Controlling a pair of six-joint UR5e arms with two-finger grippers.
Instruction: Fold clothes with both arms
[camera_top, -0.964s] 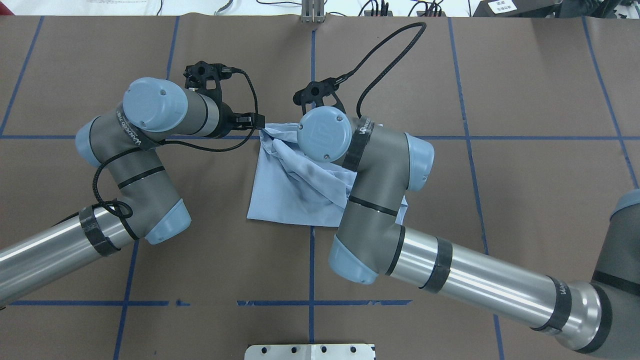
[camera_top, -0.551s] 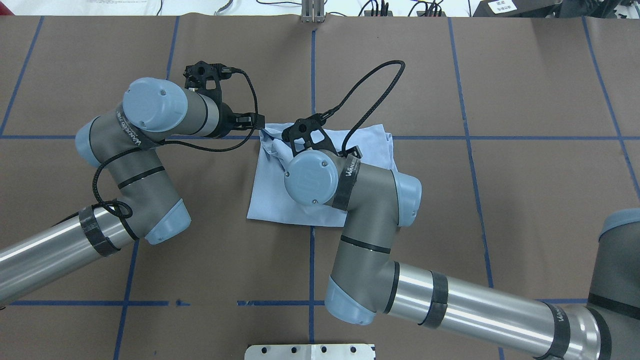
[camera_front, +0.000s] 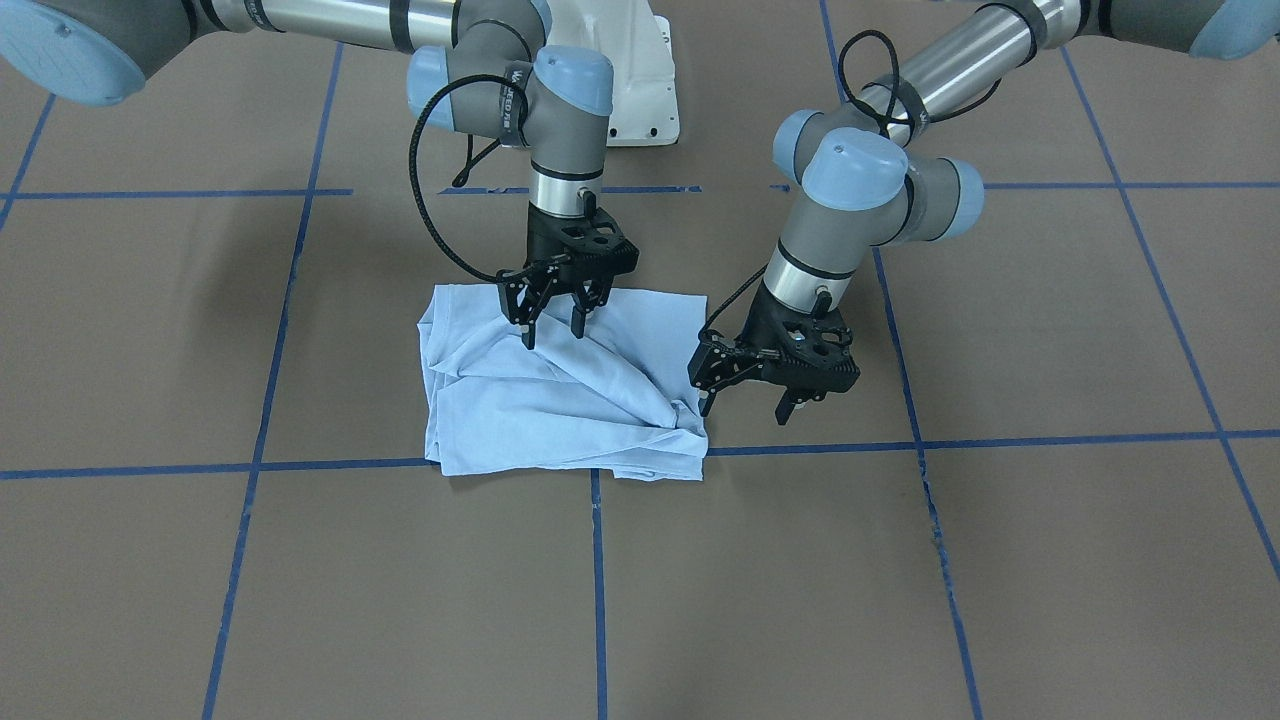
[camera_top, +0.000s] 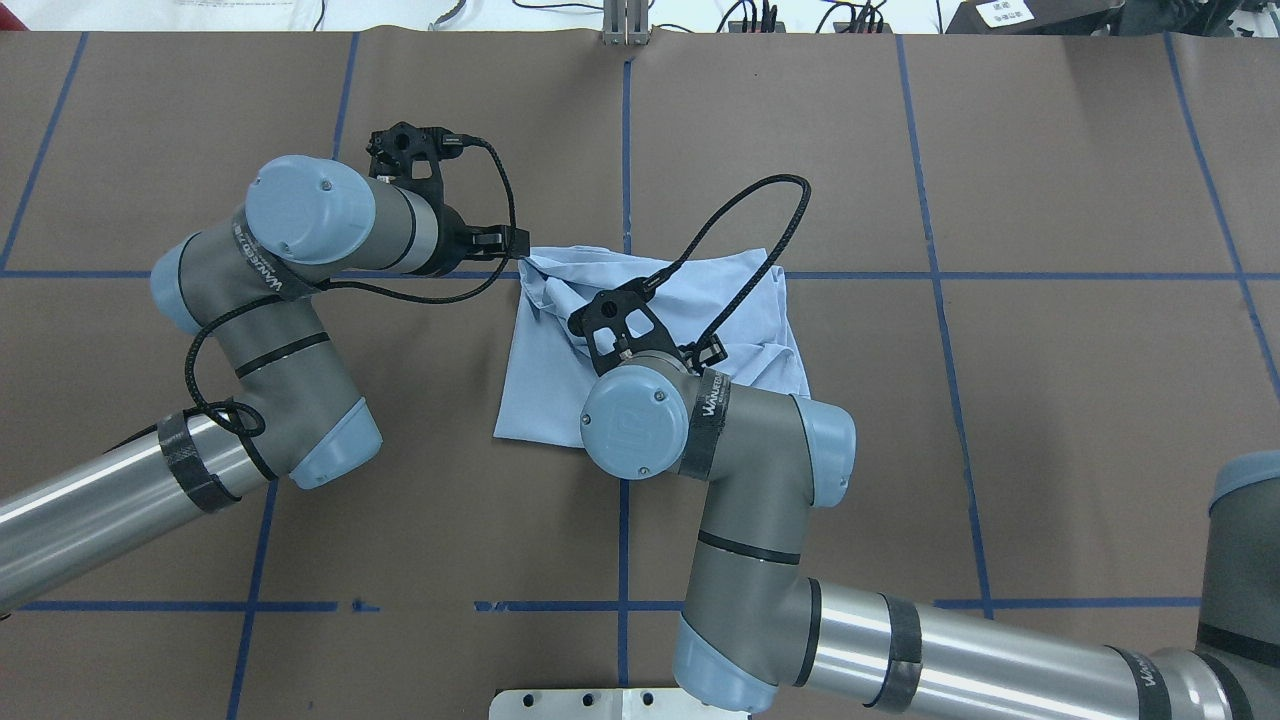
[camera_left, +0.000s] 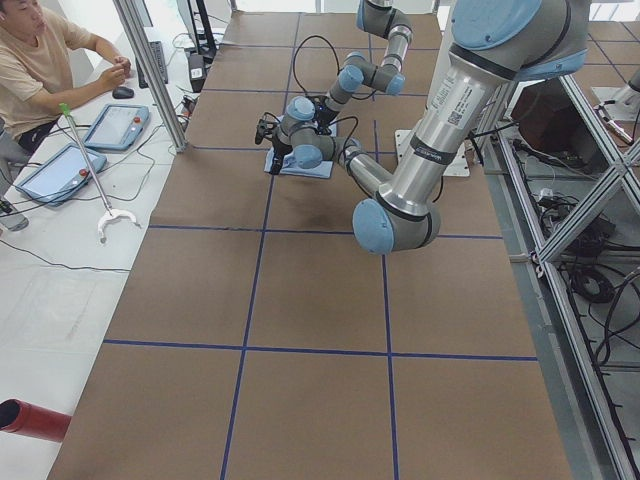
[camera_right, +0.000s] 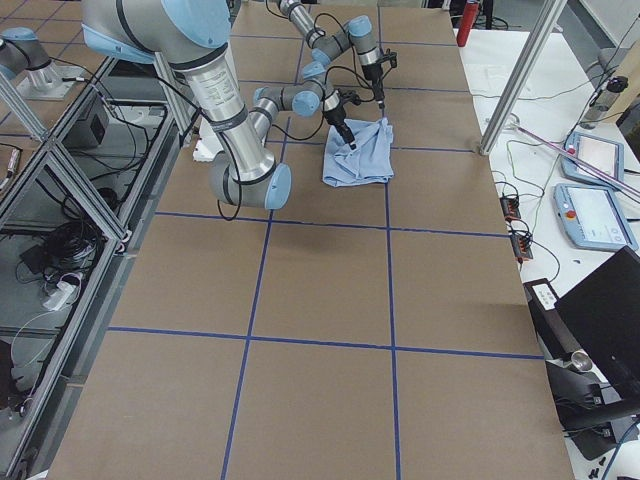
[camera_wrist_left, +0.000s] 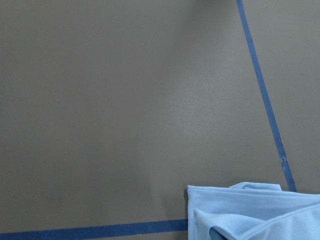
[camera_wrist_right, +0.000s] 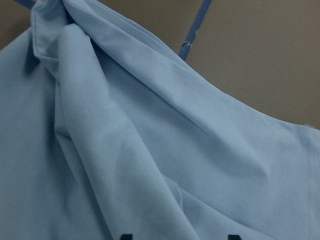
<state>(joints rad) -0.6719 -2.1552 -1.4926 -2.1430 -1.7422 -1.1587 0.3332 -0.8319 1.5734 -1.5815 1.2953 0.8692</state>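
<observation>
The light blue T-shirt (camera_front: 520, 400) lies folded and wrinkled on the brown table, with a raised crease running to its corner by the left gripper. My left gripper (camera_front: 745, 403) is open beside that corner, one fingertip (camera_front: 706, 402) close to the fabric; the corner fills the bottom right of the left wrist view (camera_wrist_left: 250, 210). My right gripper (camera_front: 552, 330) is open, pointing down at the shirt's raised crease. Overhead, the right wrist hides that gripper above the shirt (camera_top: 540, 370). The right wrist view is full of rumpled cloth (camera_wrist_right: 150, 125).
Blue tape lines (camera_front: 820, 447) cross the brown table cover. The white pedestal base (camera_front: 630, 90) stands behind the shirt. A metal plate (camera_top: 620, 703) sits at the near table edge. A seated person (camera_left: 40, 60) and tablets are beyond the table's far side.
The right wrist has moved back toward the robot across the shirt, uncovering its far right part, and the bunched fabric has settled lower. The left arm has not moved.
</observation>
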